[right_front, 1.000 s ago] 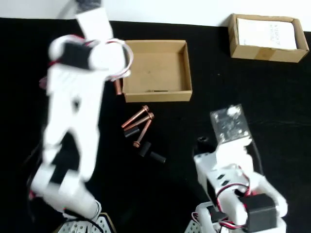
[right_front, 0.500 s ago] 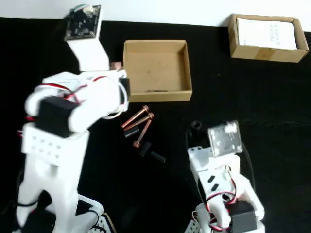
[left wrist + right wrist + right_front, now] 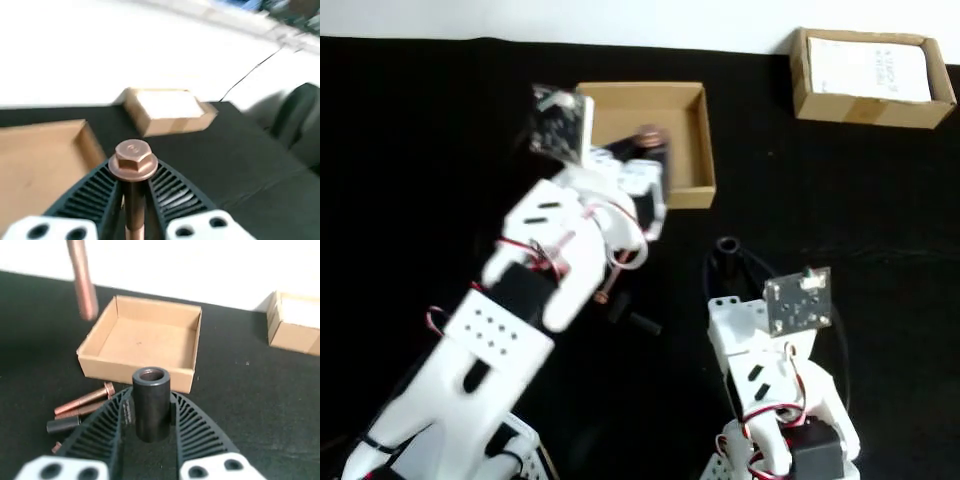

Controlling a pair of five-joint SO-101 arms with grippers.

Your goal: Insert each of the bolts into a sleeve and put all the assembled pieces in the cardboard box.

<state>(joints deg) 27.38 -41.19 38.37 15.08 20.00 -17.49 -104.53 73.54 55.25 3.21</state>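
Swung in from the table's left side, the left gripper (image 3: 133,176) is being held over the cardboard box (image 3: 701,130), its jaws being pressed shut around a copper bolt (image 3: 133,161). A black sleeve (image 3: 151,407) is being clamped upright by the right gripper (image 3: 150,396), near loose bolts (image 3: 82,402) on the black table (image 3: 840,200)

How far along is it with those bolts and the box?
Nothing looks finished: the cardboard box looks empty. In hand: the left gripper holds a bolt, the right gripper a sleeve, not yet joined. Remaining: loose bolts and loose sleeves on the table.
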